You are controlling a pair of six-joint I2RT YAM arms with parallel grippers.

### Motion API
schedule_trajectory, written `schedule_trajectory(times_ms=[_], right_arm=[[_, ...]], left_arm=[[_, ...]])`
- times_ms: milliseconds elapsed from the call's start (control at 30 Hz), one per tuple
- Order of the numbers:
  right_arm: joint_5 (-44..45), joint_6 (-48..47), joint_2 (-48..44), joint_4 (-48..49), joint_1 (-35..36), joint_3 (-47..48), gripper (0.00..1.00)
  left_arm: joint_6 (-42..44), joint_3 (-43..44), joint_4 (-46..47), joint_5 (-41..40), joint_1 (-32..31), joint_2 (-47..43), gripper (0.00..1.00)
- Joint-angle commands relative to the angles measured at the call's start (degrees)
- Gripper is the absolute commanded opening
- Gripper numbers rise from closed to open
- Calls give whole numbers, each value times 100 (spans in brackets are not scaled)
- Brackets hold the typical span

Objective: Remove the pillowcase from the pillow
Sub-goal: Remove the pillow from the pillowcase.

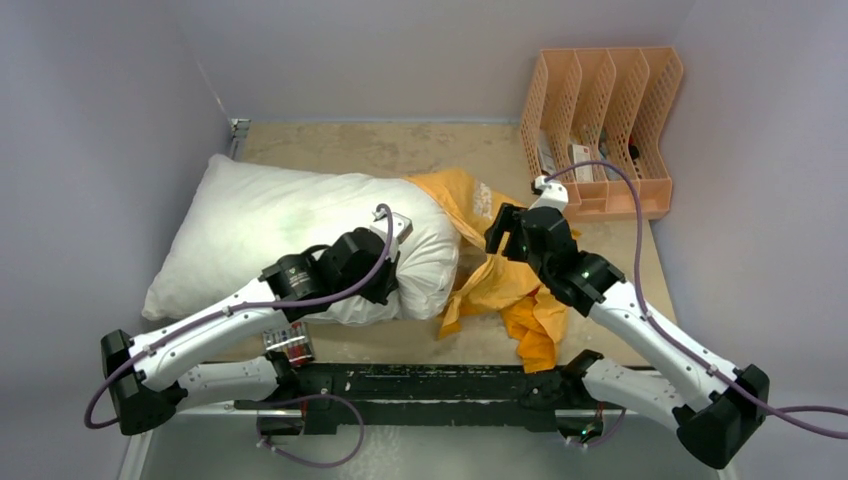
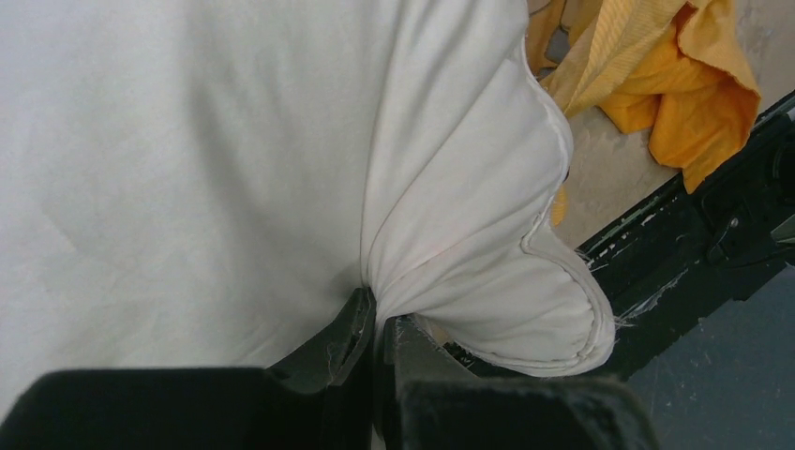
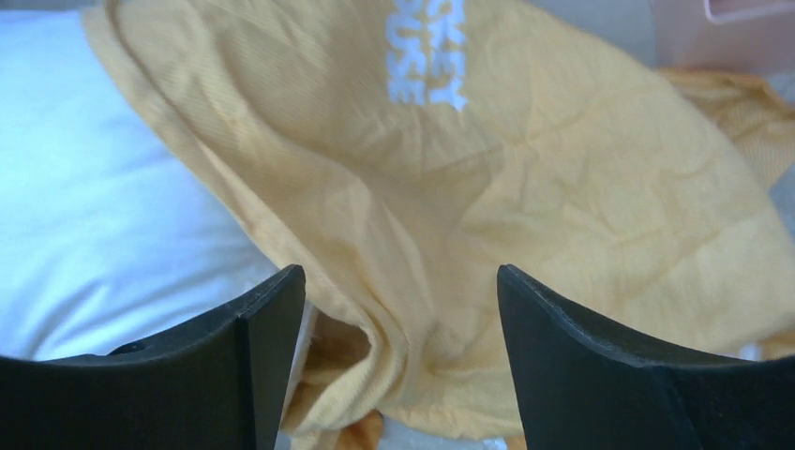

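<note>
Two grippers are seen: the left gripper (image 2: 375, 323) is clamped on a pinched fold of the white pillow (image 1: 250, 225), while the right gripper (image 3: 401, 291) is held with jaws apart above the orange pillowcase (image 1: 505, 290), which is crumpled against the pillow's right end on the table (image 1: 400, 150).

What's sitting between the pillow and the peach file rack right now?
The crumpled pillowcase lies between the pillow and the file rack, with the open right gripper above it. The top view shows this.
</note>
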Motion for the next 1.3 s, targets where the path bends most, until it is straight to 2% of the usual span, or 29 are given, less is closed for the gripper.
schedule_trajectory(times_ms=[0, 167, 200, 267, 300, 367, 467, 533, 667, 767, 833, 900, 967, 1033, 1133, 1200, 1267], right_arm=[[-1070, -850, 185, 685, -192, 659, 81], [-2382, -1007, 1574, 685, -280, 1535, 89], [-2406, -964, 1893, 518, -287, 1709, 83], [-1872, -911, 2400, 85, -303, 2031, 56], [-1546, -943, 2535, -87, -313, 2101, 52], [-1656, -1191, 2574, -39, -443, 2045, 54], [-2615, -1456, 2395, 404, -565, 1841, 64], [-2850, -1420, 2310, 508, -569, 1826, 69], [-3006, -1248, 2364, 466, -568, 1991, 71], [-3604, -1074, 2314, 923, -569, 1945, 74], [-3912, -1060, 2325, 1347, -570, 1799, 73], [-3867, -1049, 2479, 1203, -567, 1842, 72], [-3326, -1071, 2747, 748, -562, 2014, 64], [-2612, -1117, 2900, 452, -571, 2087, 51], [-1940, -1249, 3065, 225, -613, 2094, 26], [-1654, -1266, 3105, 52, -677, 2134, 0], [-1373, -1292, 3052, -138, -744, 2207, 0]], left_arm=[[-299, -128, -20, -128, -63, -273, 0], [-309, -127, 74, -203, -148, -209, 0], [-309, -105, 57, -236, -154, -196, 0], [-336, -37, -84, -383, -187, -184, 0], [-358, 18, -211, -473, -203, -188, 0], [-397, 97, -400, -643, -211, -257, 0], [-434, 49, -425, -806, -211, -447, 0], [-440, 41, -410, -849, -216, -501, 0], [-421, 110, -443, -887, -210, -403, 0], [-410, 157, -468, -864, -221, -262, 0], [-422, 155, -422, -845, -217, -243, 0], [-451, 168, -350, -852, -226, -252, 0], [-481, 178, -295, -852, -238, -275, 0], [-504, 182, -274, -880, -248, -316, 0], [-551, 188, -290, -970, -257, -408, 0], [-613, 210, -333, -1150, -253, -488, 0], [-715, 233, -389, -1427, -253, -588, 0]])
